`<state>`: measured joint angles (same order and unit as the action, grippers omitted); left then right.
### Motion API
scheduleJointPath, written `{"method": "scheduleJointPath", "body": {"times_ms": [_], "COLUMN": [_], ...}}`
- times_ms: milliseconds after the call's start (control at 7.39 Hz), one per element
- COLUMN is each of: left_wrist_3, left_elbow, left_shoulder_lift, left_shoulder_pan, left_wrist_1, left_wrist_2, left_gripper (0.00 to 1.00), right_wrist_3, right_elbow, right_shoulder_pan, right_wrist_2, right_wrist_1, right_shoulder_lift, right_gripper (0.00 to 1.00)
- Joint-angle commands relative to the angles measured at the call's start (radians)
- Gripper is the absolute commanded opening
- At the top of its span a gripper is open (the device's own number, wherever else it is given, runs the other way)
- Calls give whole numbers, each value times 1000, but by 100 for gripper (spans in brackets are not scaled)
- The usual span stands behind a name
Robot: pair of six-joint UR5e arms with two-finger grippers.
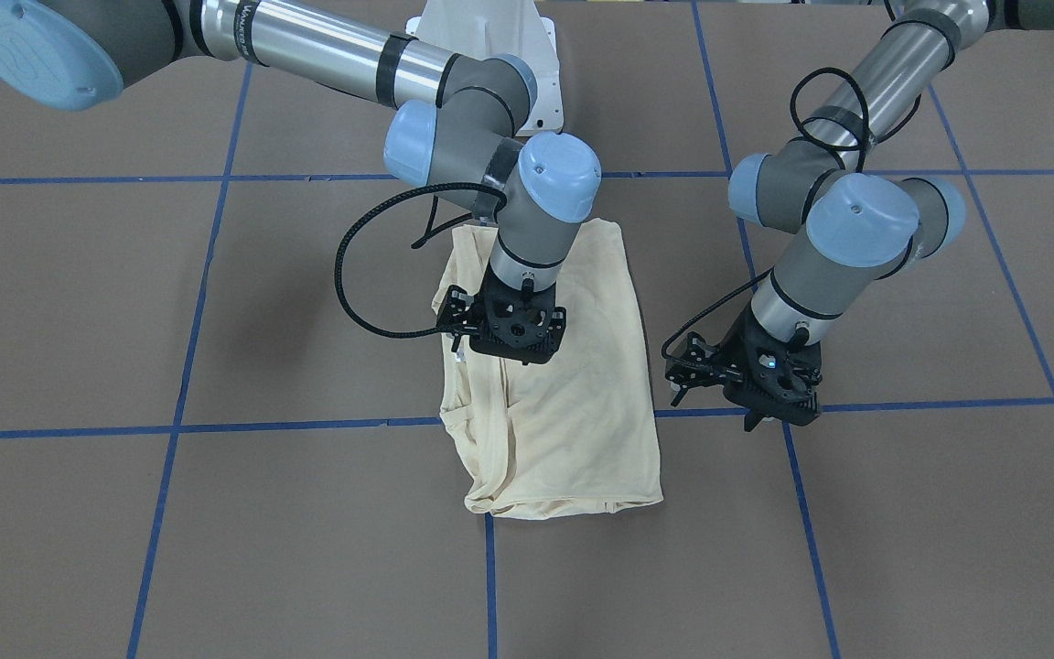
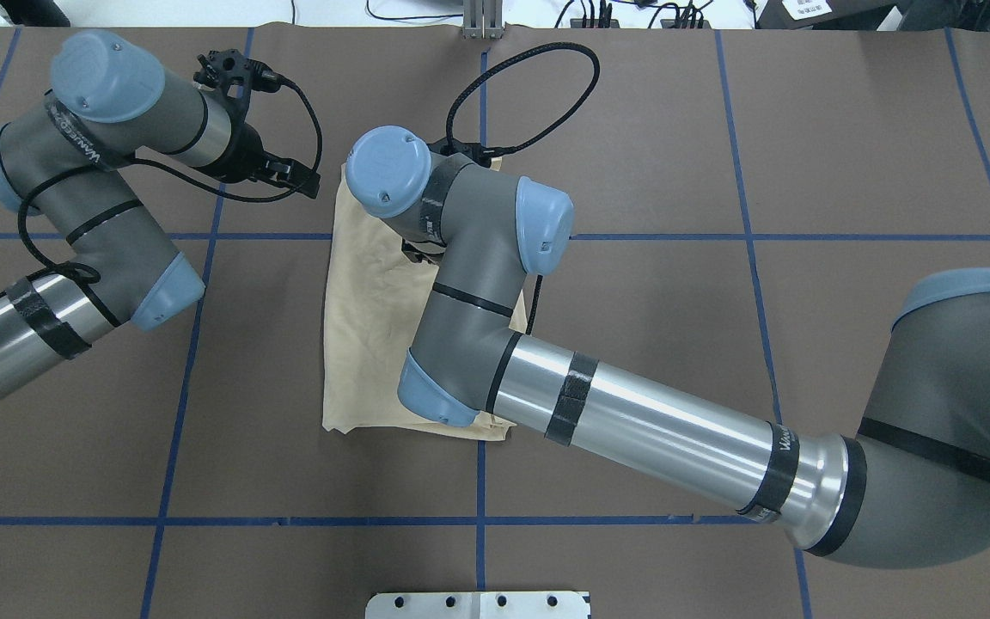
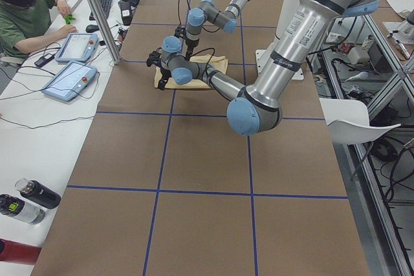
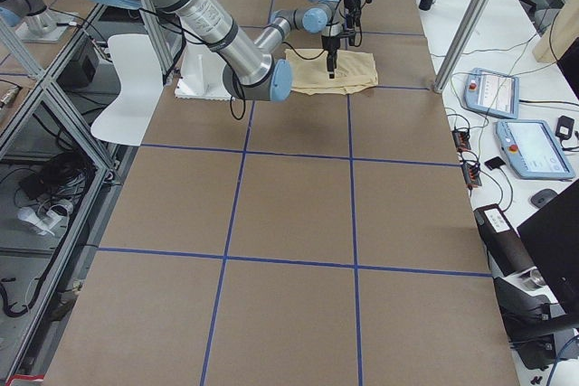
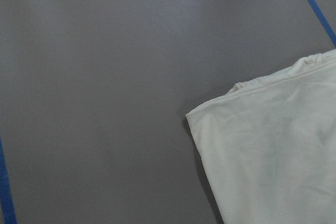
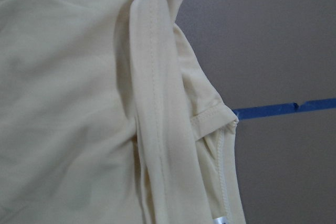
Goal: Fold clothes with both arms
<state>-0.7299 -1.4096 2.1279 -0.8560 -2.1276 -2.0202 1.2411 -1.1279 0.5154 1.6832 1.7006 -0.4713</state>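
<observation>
The clothes, one pale cream-yellow shirt, lie folded into a tall rectangle on the brown table, with no print showing. My right gripper hangs low over the shirt's upper left part in the front view. The right wrist view shows the shirt close up, with a folded sleeve band and a bit of white label. My left gripper hovers over bare table just beside the shirt's edge. The left wrist view shows only one shirt corner. Both grippers are wide open.
Blue tape lines divide the brown table into squares. The white pedestal base stands behind the shirt. A person sits at a side desk with tablets, and bottles lie near it. Teach pendants rest on the other side desk.
</observation>
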Motion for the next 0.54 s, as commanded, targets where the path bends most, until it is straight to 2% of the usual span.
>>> {"method": "scheduleJointPath", "body": {"times_ms": [0, 406], "left_wrist_3": [3, 3], "left_elbow": [-2, -18], "left_shoulder_lift": [0, -2], "left_shoulder_pan": [0, -1], "left_wrist_1": [0, 3], "left_wrist_2": [-8, -32], "left_gripper": [100, 100], "right_wrist_3": [-113, -157], "right_elbow": [23, 53], "right_shoulder_pan": [0, -2], "right_wrist_2": [4, 0], "right_wrist_1": [25, 17], "right_shoulder_lift": [10, 11], "right_gripper": [100, 100]}}
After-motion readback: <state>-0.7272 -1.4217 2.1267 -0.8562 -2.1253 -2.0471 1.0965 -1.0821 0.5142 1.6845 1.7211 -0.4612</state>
